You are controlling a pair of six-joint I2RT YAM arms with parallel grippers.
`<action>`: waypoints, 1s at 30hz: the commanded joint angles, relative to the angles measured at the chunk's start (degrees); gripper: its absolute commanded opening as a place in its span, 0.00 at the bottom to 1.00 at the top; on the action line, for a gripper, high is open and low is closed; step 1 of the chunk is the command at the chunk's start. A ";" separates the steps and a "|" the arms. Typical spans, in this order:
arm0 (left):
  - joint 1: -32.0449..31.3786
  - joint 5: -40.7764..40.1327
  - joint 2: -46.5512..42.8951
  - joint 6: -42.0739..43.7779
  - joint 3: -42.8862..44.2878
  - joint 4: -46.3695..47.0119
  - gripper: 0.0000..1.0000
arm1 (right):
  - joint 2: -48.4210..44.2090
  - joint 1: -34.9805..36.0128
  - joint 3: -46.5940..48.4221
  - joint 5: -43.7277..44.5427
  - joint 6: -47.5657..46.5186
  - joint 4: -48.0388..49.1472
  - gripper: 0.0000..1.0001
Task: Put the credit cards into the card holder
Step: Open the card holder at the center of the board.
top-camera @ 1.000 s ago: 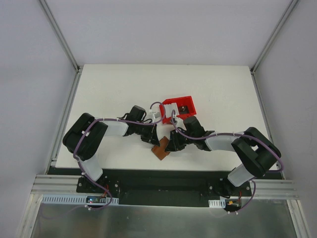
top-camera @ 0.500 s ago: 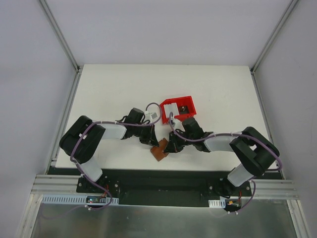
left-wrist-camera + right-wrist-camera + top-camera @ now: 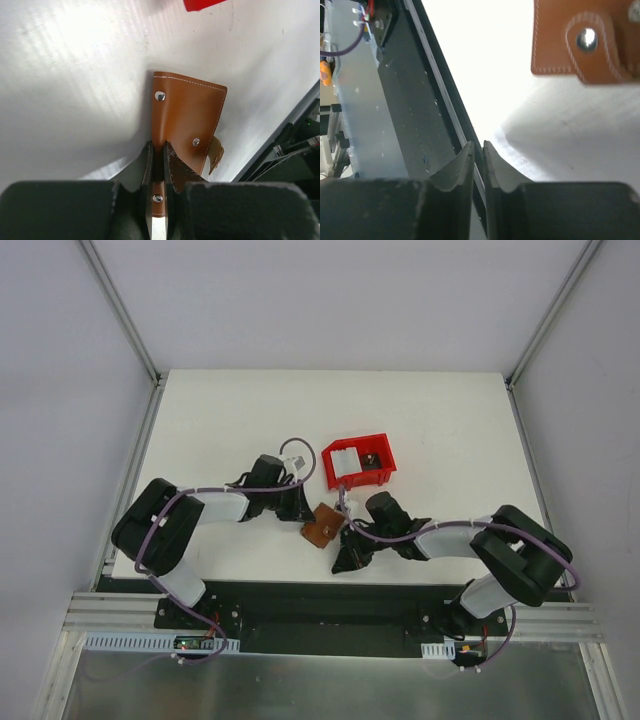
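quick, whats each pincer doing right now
left pincer: closed on an edge of the card holder
right pincer: closed, holding nothing

The brown holder (image 3: 322, 529) was near the red bin (image 3: 386, 452), on its front side. It showed metal snaps on its leather-like face, with one edge pinched in the left gripper (image 3: 157, 150). The pale cards (image 3: 345, 459) lay inside the bin.

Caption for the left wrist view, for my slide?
Left hand shut on a flap of the brown card holder, white table beneath.
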 commanded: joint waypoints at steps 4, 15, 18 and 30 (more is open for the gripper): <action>0.88 -7.37 -7.80 0.66 -7.42 2.81 0.00 | -7.93 -0.70 -1.75 10.87 5.34 -4.83 0.28; -7.01 -17.37 -20.11 -4.60 -11.74 -2.36 0.00 | -10.50 0.17 9.57 31.70 18.69 -21.60 0.63; -11.06 -22.73 -23.01 -8.29 -11.21 -4.39 0.00 | -7.43 2.80 14.57 37.31 20.37 -26.33 0.64; -16.17 -33.73 -27.68 -13.66 -10.07 -10.02 0.00 | 1.63 9.40 24.25 47.97 25.30 -37.87 0.65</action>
